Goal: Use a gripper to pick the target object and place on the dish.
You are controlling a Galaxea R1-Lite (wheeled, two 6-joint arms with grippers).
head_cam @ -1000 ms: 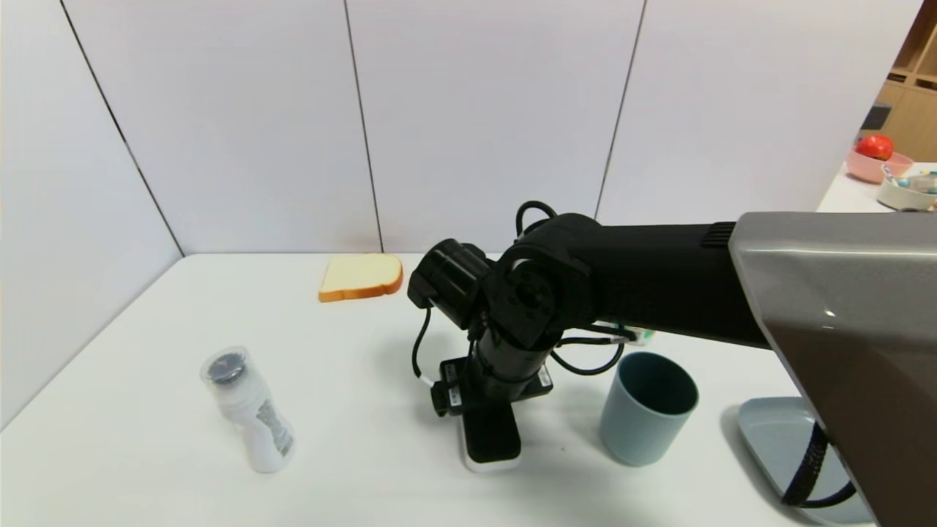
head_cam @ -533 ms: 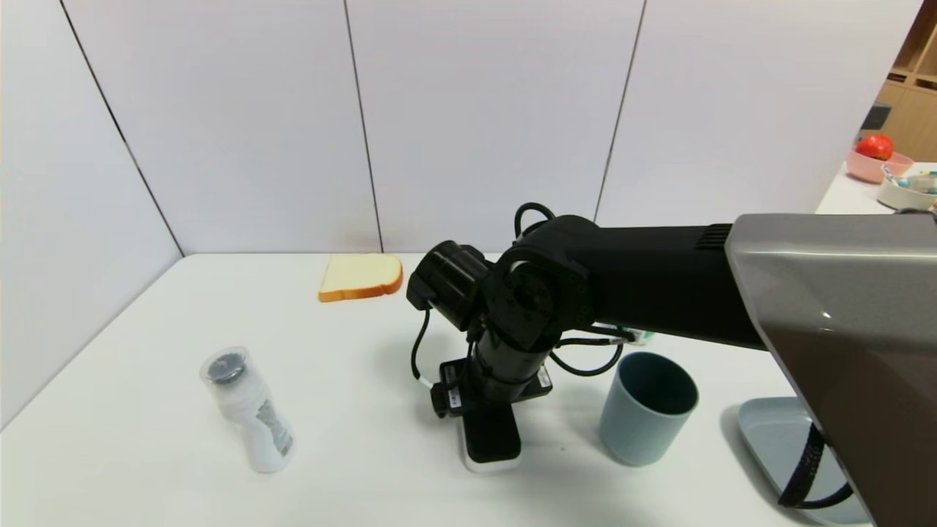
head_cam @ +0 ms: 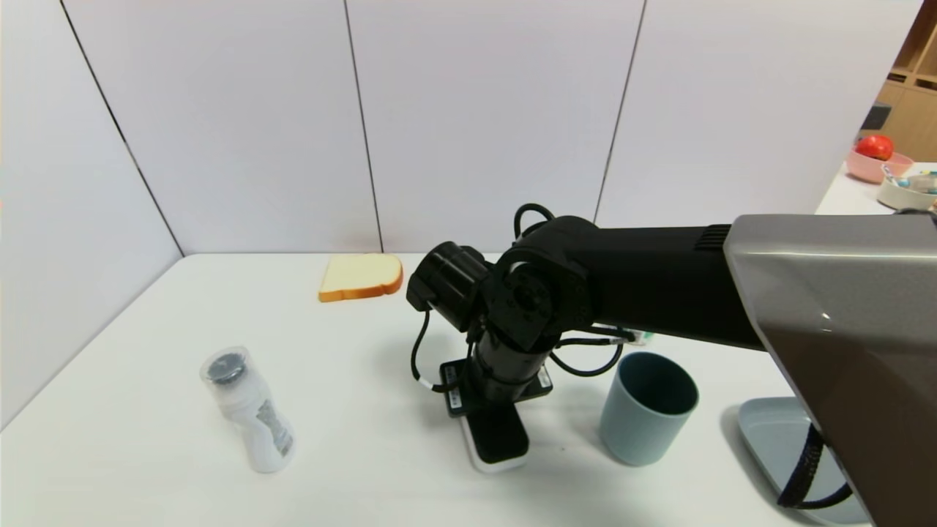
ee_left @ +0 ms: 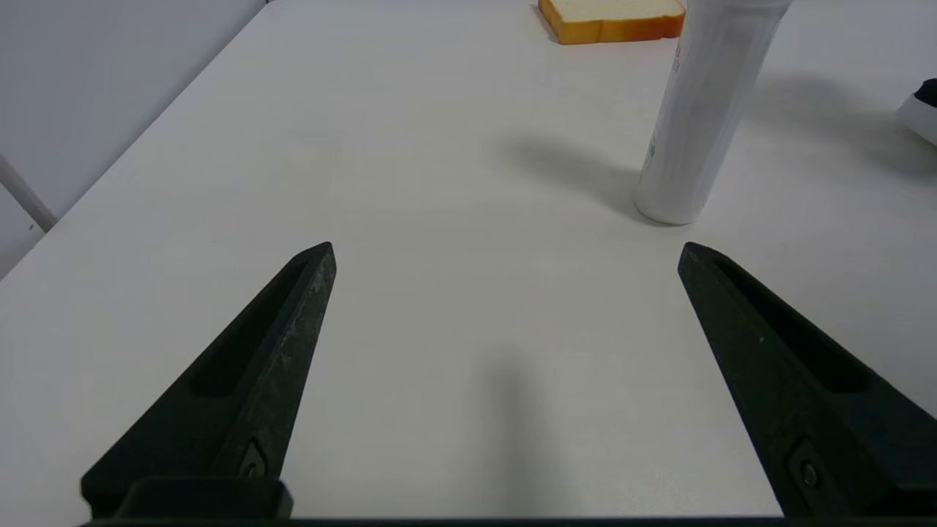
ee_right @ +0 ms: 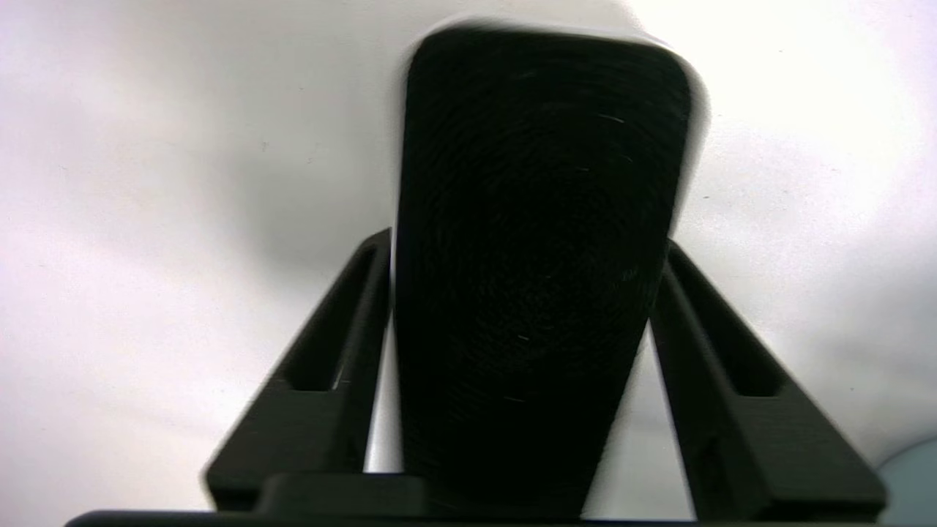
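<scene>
The target object, a flat block with a black top and a white base, lies on the table in front of the robot, slightly askew. My right gripper points down over its far end. In the right wrist view the block fills the gap of the right gripper, and both fingers press against its long sides. The grey-blue dish lies at the right, partly hidden behind my right arm. My left gripper hovers open over bare table at the left, out of the head view.
A tall grey-blue cup stands between the block and the dish. A white bottle with a dark cap stands at the left, also in the left wrist view as the bottle. A slice of bread lies at the back.
The block's near end has swung a little to the right along with the right gripper's clamp. The cup, bottle and bread have not moved.
</scene>
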